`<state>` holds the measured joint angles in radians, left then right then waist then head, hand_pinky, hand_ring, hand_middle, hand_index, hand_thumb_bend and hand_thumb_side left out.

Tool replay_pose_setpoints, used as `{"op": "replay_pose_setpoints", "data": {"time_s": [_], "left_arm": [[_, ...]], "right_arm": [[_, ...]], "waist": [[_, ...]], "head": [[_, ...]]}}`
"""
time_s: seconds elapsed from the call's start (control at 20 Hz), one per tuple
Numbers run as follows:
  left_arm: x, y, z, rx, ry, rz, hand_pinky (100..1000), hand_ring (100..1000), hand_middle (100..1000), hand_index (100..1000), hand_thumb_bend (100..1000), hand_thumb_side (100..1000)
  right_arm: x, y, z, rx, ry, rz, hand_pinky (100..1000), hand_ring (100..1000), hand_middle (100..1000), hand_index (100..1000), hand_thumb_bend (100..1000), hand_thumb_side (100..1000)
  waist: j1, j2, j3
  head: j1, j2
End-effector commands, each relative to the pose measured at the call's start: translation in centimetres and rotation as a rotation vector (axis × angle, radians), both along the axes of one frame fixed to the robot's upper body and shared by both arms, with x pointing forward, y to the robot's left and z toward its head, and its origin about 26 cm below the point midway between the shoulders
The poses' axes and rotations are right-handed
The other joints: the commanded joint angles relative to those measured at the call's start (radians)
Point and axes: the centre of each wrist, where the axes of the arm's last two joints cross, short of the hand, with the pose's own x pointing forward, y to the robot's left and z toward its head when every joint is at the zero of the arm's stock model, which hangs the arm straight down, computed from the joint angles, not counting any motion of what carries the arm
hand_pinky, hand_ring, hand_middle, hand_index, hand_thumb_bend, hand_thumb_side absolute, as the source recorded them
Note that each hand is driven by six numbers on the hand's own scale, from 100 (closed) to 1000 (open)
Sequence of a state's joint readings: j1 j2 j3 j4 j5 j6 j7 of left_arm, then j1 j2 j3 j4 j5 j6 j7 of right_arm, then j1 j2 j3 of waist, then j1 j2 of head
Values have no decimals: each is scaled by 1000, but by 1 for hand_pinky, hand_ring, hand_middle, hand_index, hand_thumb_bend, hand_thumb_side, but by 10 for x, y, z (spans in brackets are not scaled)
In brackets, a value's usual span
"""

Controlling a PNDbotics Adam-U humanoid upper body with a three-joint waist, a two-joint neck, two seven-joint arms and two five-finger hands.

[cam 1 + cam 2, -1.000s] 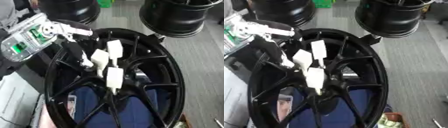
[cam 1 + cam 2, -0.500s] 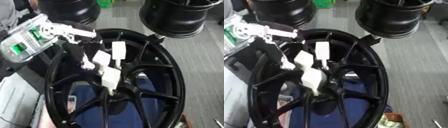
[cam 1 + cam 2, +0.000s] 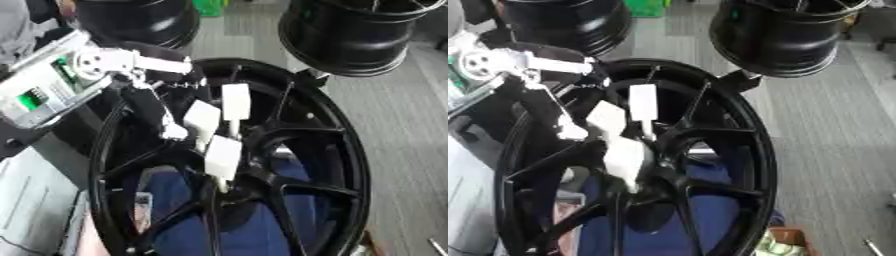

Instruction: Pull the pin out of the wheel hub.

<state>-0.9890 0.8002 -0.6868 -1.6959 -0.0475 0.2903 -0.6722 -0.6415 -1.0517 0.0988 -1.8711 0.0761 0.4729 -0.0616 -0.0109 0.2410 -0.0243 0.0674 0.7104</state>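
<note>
Grey carpet floor [image 3: 398,130], ribbed texture, runs down right side & behind the work area.

Item 1 – wheel hub [image 3: 346,150]: lg black alloy rim, spoked, tilted, fills centre of both views. Spokes meet at a hub centre low in frame. Blue fabric [image 3: 254,225] visible through the spokes, lower half.

Item 2 – left hand [image 3: 210,127]: enters from upper left; silver/white forearm housing w/ green parts & round joint. Dark finger links w/ a white tip. Fingers extended downward into the wheel, at the middle one of three white pins; one pin sits highest nr the upper spokes, one in the middle, one lowest nr the hub centre. Thumb-side tip lies left of these, apart from them.

Item 3 – pin [image 3: 225,187]: three show whole, each a white block on a pale stem, around the hub centre. Nothing pinches the lowest one; the left hand is closing on the middle one.

Item 4 – 2 more black rims, background: one upper left [image 3: 131,20], one upper right [image 3: 350,35], the latter standing just behind the main wheel's top edge.

Item 5 – green object [image 3: 208,6], top edge between the two bkgd rims, blurred.

Item 6 – pale grey surface [image 3: 35,200], lower left corner, beside the wheel's rim.

Right hand: not visible in either view.
</note>
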Motion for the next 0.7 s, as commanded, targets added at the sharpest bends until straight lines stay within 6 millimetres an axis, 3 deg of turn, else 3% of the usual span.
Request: {"op": "replay_pose_setpoints", "data": {"time_s": [0.05, 0.2, 0.4, 0.7], "left_arm": [[-5, 10, 20, -42, -88, 23, 536, 440, 281, 378, 195, 100], [-11, 19, 34, -93, -149, 45, 527, 430, 275, 373, 212, 100], [-19, 43, 67, -169, -229, 99, 528, 429, 281, 382, 210, 100], [-27, 114, 107, -210, -404, 279, 552, 448, 303, 408, 208, 100]], "right_arm": [[-5, -2, 11, -8, -40, -11, 877, 729, 739, 841, 100, 386], [-5, -3, 11, -11, -43, -17, 877, 729, 740, 840, 100, 386], [-6, -5, 12, -20, -44, -26, 876, 730, 740, 840, 100, 384], [-8, -10, 13, -31, -53, -47, 876, 731, 740, 839, 100, 383]], "waist": [[-2, -20, -2], [-1, -20, 0], [0, -22, 7], [3, -26, 24]], "head": [[-4, -11], [-8, -14], [-16, -11], [-33, -4]]}}
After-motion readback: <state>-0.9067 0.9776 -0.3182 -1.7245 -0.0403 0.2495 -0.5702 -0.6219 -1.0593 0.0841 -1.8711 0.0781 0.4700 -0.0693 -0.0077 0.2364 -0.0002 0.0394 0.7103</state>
